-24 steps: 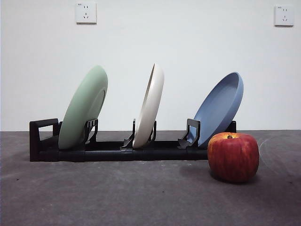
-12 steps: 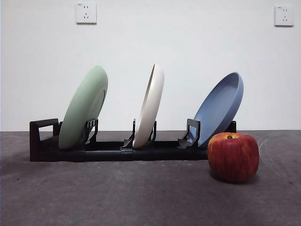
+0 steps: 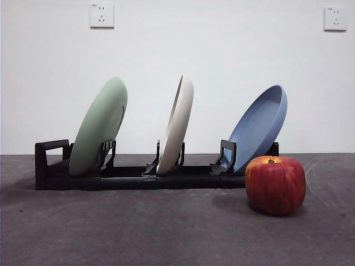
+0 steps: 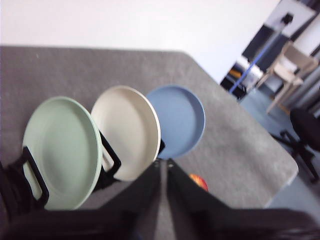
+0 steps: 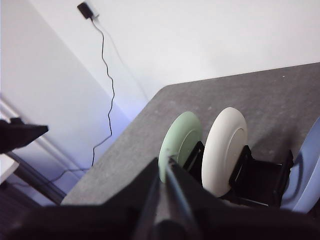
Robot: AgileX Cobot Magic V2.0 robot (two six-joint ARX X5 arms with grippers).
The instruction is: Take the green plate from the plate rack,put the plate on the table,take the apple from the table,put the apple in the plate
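Note:
The pale green plate (image 3: 99, 127) leans in the left slot of the black plate rack (image 3: 138, 178). The red apple (image 3: 275, 184) rests on the grey table (image 3: 166, 233) in front of the rack's right end. Neither gripper appears in the front view. In the left wrist view my left gripper (image 4: 163, 164) hovers high above the table, shut and holding nothing, with the green plate (image 4: 60, 150) below it and a sliver of the apple (image 4: 200, 181) beside one jaw. My right gripper (image 5: 164, 164) is also shut and empty, high up to the right of the green plate (image 5: 180, 136).
A cream-white plate (image 3: 177, 124) stands in the rack's middle slot and a blue plate (image 3: 259, 127) leans at its right end, just behind the apple. The rack's handle loop (image 3: 47, 160) is at its left end. The table's edge (image 4: 280, 185) lies beyond the blue plate.

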